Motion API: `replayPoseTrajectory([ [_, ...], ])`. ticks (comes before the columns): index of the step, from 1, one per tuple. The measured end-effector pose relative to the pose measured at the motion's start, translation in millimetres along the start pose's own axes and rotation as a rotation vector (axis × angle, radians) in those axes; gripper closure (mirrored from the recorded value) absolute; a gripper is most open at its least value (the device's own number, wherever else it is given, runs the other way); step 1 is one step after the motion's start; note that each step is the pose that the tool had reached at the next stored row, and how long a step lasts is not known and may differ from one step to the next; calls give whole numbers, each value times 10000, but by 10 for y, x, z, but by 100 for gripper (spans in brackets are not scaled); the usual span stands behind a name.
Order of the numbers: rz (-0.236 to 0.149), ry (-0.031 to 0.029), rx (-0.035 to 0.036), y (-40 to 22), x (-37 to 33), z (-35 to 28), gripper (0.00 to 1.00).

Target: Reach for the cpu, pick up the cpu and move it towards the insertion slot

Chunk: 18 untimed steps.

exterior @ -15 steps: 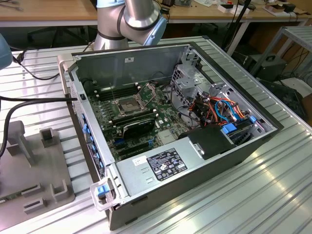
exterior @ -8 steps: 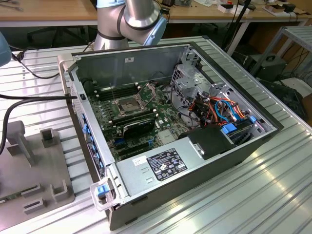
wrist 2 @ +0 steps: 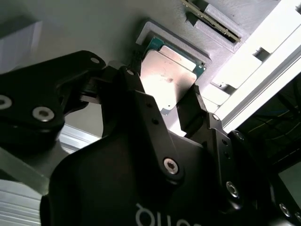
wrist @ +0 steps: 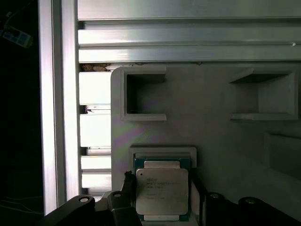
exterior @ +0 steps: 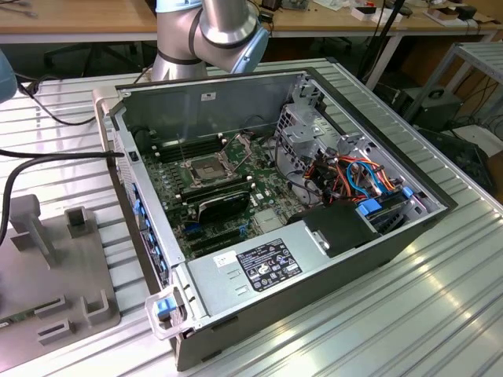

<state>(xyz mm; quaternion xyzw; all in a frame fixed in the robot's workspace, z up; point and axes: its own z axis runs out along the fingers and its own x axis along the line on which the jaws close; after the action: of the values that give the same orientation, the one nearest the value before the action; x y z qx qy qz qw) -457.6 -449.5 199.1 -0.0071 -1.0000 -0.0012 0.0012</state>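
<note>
One cpu (wrist: 162, 190), a small square chip with a silver cap on a green base, lies flat in a shallow framed pocket of a grey fixture plate (wrist: 211, 132). It looks fully seated there, not lifted or tilted. In both wrist views the gripper (wrist 2: 162, 89) is low over the pocket. Its dark fingers (wrist 2: 188, 110) are drawn in narrow, one against each of two opposite edges of the chip, so they appear to be clamping it, though how firmly cannot be told. Around the pocket the plate has other empty square recesses, and past its edge run the ribbed aluminium rails of the counter (exterior: 377, 330). In the exterior view a grey fixture of the same look sits on the counter at the exterior view's left, outside the open computer case (exterior: 236, 102). The arm (exterior: 224, 27) rises behind that case. The insertion slot (exterior: 206, 168), a silver-framed square socket with a dark centre, sits on the green board inside the case, well apart from the fixture. As a judgement, the reach is done and the grasp seems made. The lift out of the pocket and the whole carry toward the socket are not yet done.
</note>
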Motion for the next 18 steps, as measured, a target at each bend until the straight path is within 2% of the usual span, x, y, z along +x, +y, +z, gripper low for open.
replayPoseTrajectory([
  [2, 0, -4, -3, 1, 0, -48, 45],
  [11, 0, -4, -4, 1, 0, -60, 45],
  [18, 0, -3, -4, 1, 0, -101, 45],
])
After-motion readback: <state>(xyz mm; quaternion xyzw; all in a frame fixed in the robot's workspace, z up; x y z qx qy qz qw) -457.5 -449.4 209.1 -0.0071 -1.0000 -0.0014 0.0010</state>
